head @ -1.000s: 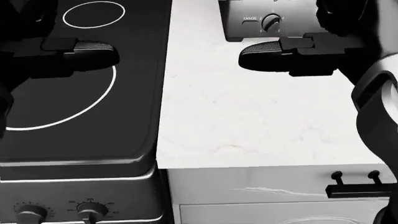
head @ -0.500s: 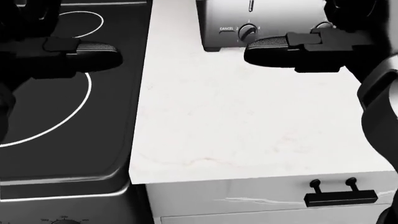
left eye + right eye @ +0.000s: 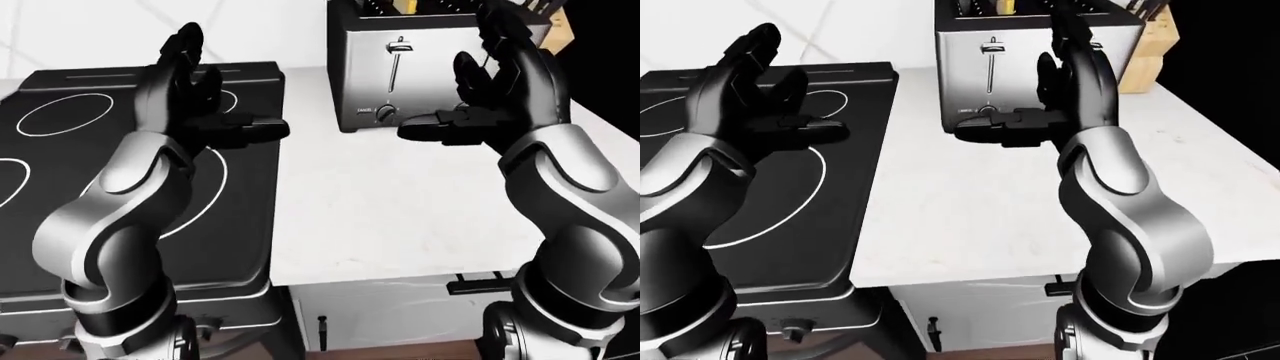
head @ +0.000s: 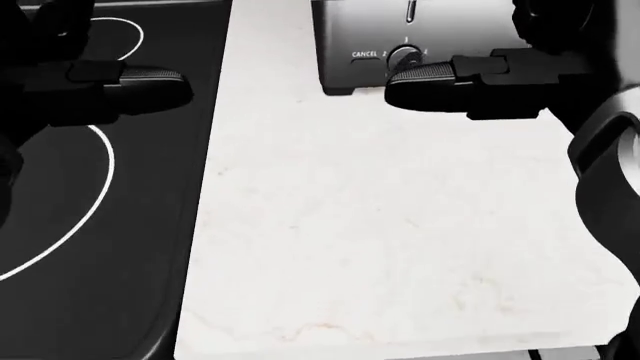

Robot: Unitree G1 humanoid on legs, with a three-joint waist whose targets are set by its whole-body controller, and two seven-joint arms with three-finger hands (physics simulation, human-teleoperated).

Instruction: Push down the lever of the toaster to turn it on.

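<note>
A silver toaster [image 3: 360,79] stands at the top of the white counter [image 3: 390,210], with a lever [image 3: 398,48] high in its slot and a round dial [image 3: 386,112] beside the word CANCEL. My right hand [image 3: 480,94] is open, fingers upright, just in front of the toaster's right part, its thumb pointing left below the dial [image 4: 404,55]. It does not touch the lever. My left hand [image 3: 205,94] is open and empty above the black stove [image 3: 60,187]. The right-eye view shows the lever [image 3: 991,49] to the left of my right hand [image 3: 1045,90].
A black glass cooktop with white burner rings [image 3: 60,114] fills the left. A wooden knife block [image 3: 1150,45] stands right of the toaster. A drawer handle [image 3: 480,282] sits below the counter's near edge.
The head camera has moved closer and to the right: the stove knobs have dropped out of view, the toaster sits further left. Both hands stay open in place.
</note>
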